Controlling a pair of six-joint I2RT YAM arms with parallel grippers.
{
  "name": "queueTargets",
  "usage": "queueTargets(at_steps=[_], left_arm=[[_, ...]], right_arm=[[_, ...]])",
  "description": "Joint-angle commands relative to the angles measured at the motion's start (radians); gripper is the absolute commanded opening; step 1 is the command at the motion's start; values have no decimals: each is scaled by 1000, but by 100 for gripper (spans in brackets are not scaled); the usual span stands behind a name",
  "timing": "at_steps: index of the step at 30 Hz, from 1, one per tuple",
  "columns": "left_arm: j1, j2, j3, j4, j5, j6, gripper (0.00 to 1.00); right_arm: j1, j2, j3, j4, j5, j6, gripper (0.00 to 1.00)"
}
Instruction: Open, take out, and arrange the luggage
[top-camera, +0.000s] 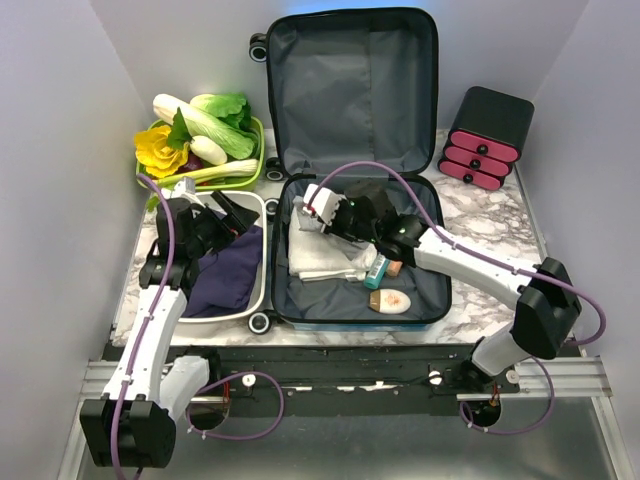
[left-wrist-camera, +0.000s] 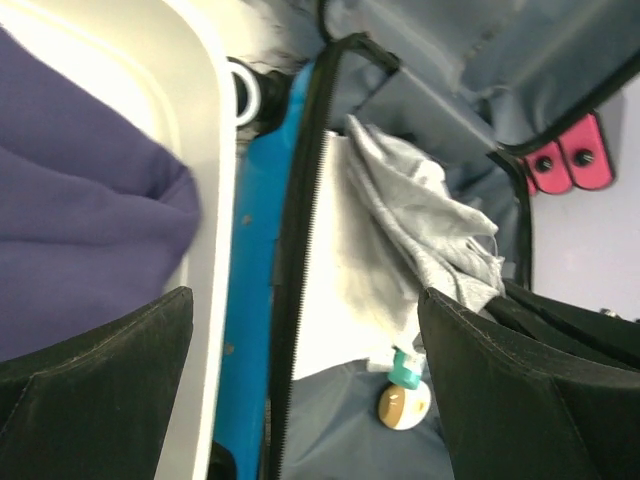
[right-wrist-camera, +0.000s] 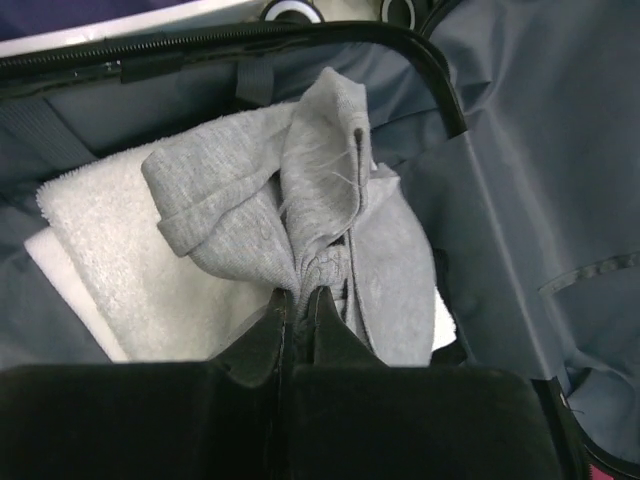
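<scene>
Grey lining is on full show, so the opening part looks done: the luggage (top-camera: 352, 100) lies flat on the marble worktop (top-camera: 490, 220) with its lid standing up against the back wall. Unpacking seems under way but far from finished. The right hand (right-wrist-camera: 297, 295) is down inside the lower half, pinched tight on a bunched grey garment (right-wrist-camera: 300, 190) that rests on a folded white towel (right-wrist-camera: 120, 260). Nearer the front of the case lie a teal-capped tube (top-camera: 377, 272) and a small peach-coloured bottle (top-camera: 390, 302). Just beside the case on the left sits a white bin (top-camera: 262, 260) with a dark purple cloth (top-camera: 225, 280) in it, which I take to be one item sorted. The left hand (left-wrist-camera: 305, 300) hovers at that bin's edge, spread wide and holding nothing. By my reckoning the garment, towel and both toiletries remain to come out and be arranged.
</scene>
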Motion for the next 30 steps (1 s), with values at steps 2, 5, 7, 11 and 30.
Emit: queueTargets(at_steps=[2,5,7,11,30], left_arm=[[-91,35,-15,143,111,-110,99],[-175,70,-39,182,41,-239,99],[-244,98,-56,242,-10,-313,99],[-321,162,-36,275,-58,-399,99],[-462,463,70,259,-173,-620,99]], right_arm=[[4,-26,-5,11,-14,37,1],[6,-30,-25,10,-27,40,1],[4,-34,-41,11,-54,42,1],[4,-34,-48,11,-53,65,1],[4,-53,-122,86,-152,83,1]])
